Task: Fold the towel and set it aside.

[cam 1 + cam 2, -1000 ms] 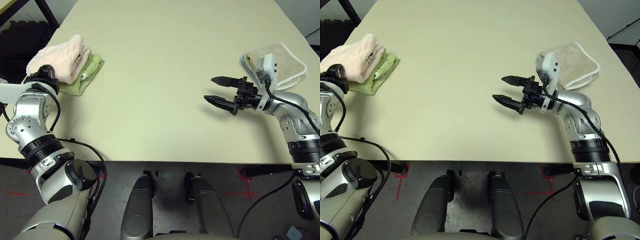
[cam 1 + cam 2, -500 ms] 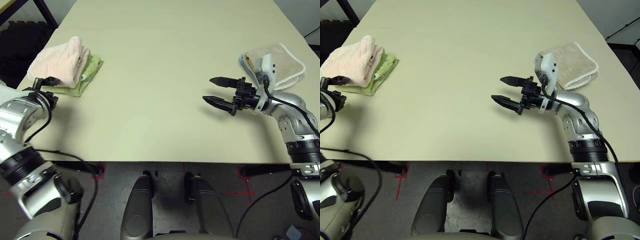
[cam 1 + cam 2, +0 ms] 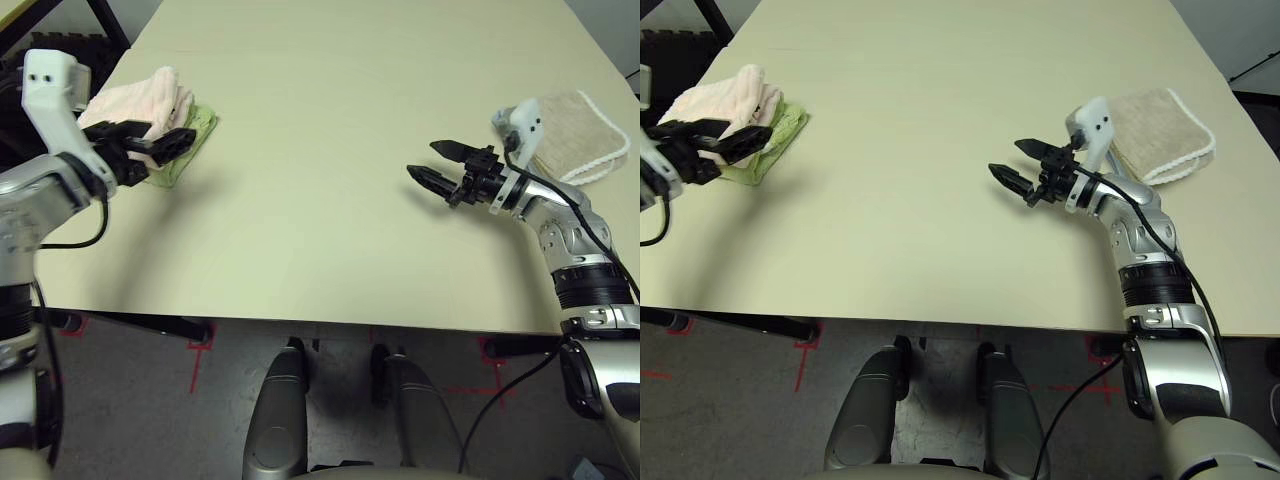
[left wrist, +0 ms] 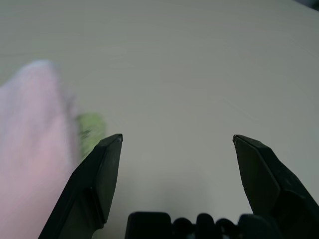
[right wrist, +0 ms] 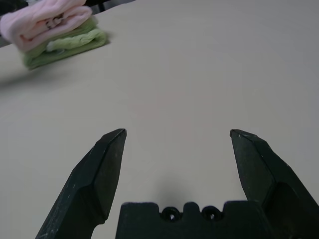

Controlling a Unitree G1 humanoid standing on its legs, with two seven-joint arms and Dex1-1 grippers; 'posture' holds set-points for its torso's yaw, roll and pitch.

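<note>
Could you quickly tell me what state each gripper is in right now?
Left gripper: open, holding nothing, beside the folded pink towel.
Right gripper: open, holding nothing, above the bare table.

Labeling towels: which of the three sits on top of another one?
The pink towel, folded, on top of the green towel at the table's left. The beige towel lies alone on the right.

towel (image 3: 140, 98) on green towel (image 3: 190, 140), table (image 3: 330, 190) left | tan towel (image 3: 580, 135) right
</note>
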